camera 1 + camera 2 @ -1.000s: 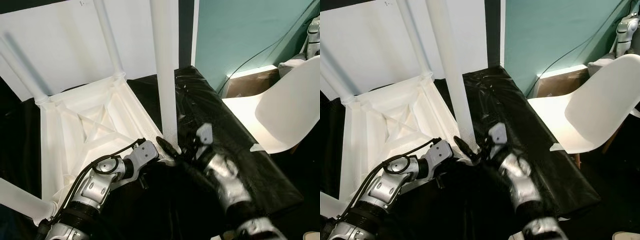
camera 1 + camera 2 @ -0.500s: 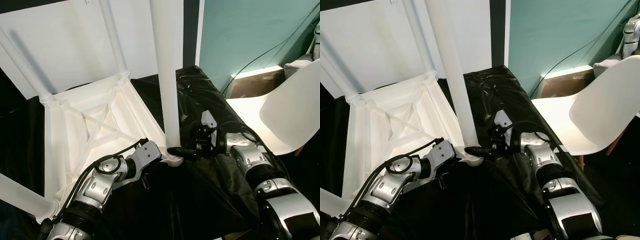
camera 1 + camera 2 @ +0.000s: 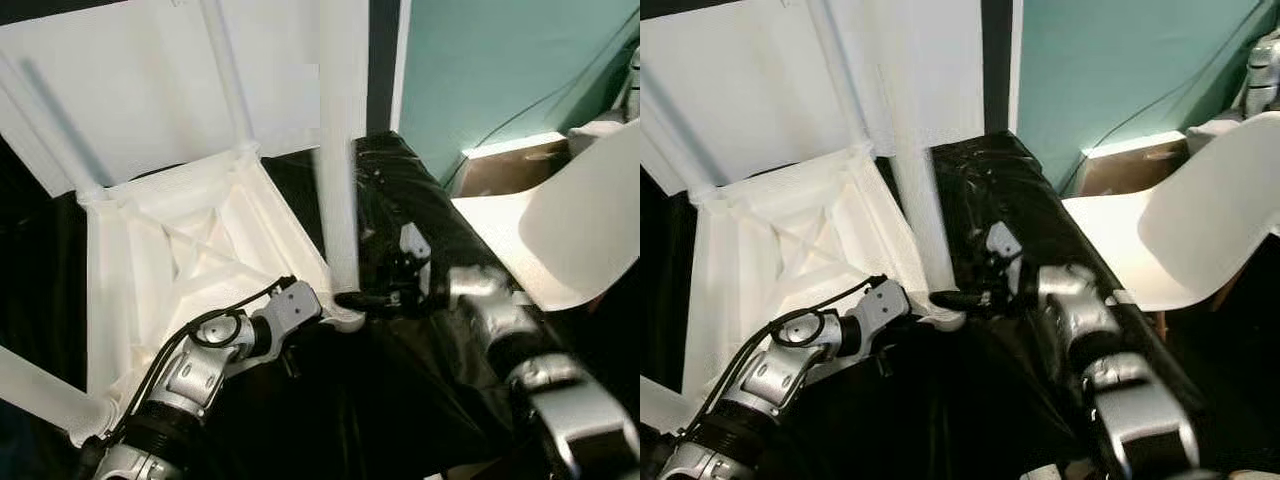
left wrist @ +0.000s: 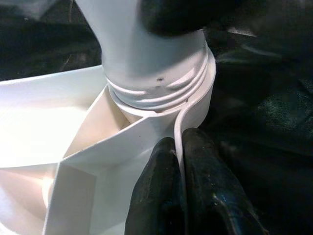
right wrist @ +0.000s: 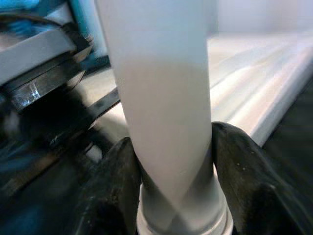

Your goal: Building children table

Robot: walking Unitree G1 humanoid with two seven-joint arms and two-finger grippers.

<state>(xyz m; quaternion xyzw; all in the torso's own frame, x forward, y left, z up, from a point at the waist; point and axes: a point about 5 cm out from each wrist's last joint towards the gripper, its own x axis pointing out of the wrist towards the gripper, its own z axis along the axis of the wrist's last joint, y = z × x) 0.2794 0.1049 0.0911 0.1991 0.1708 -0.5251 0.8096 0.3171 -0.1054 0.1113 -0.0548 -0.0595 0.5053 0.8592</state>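
A white children's table (image 3: 190,250) lies upside down on a black sheet (image 3: 420,400), its legs pointing up. At its near right corner stands a white leg (image 3: 338,180), its threaded base in the corner socket (image 4: 161,93). My right gripper (image 3: 352,298) reaches in from the right and is shut around the base of this leg (image 5: 166,88), one finger (image 5: 117,171) on each side. My left gripper (image 4: 179,143) comes from the near left and is shut on the thin rim of the corner socket. Its wrist (image 3: 293,306) lies beside the table frame.
Two more legs (image 3: 225,70) rise at the table's far corners and one (image 3: 35,400) at the near left. A white chair (image 3: 570,220) stands close on the right before a teal wall (image 3: 480,60). The black sheet drops off at its right edge.
A second ago my right forearm lay in from the near side. It has swung round to the right and its fingers have closed on the leg's base. The leg looks blurred now.
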